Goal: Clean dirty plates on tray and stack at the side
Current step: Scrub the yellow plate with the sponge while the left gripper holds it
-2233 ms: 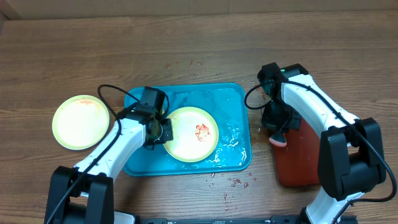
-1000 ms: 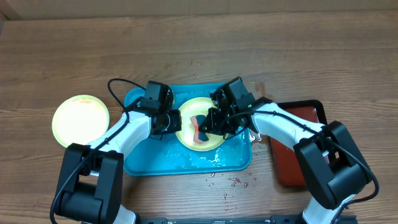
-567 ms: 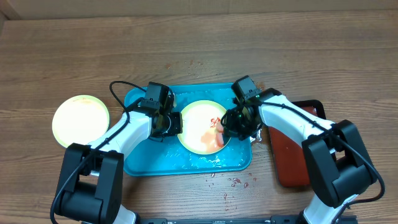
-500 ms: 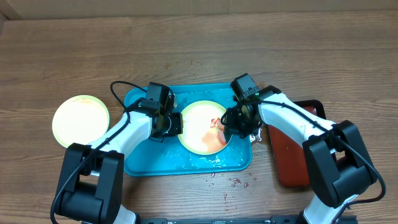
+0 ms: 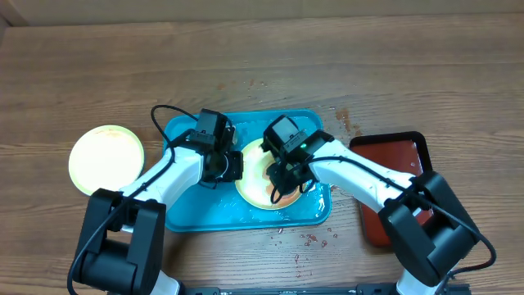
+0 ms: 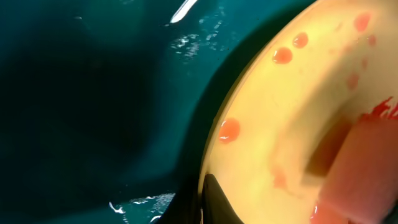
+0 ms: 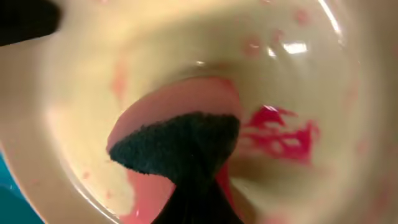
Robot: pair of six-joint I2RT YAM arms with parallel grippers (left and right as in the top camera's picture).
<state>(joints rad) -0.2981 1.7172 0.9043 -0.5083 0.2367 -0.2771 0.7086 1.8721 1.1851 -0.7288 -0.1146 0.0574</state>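
Right gripper [image 5: 282, 174] jaws clamp a sponge [image 7: 177, 146], its pink face pressed on the dirty plate [image 5: 250, 180] beside a red smear [image 7: 280, 134]. Left gripper [image 5: 223, 164] meets that plate's left rim; jaws closed on it. Plate lies centre-right in the tray [image 5: 184, 209], whose long axis runs left-right on the wooden table [image 5: 327, 57].

Both arms reach inward, elbows out, wrists bent downward. The right pincer [image 5: 282, 174] points down (clamped on a sponge [image 7: 180, 140]); the left pincer [image 5: 223, 164] sits low beside it, grip closed.
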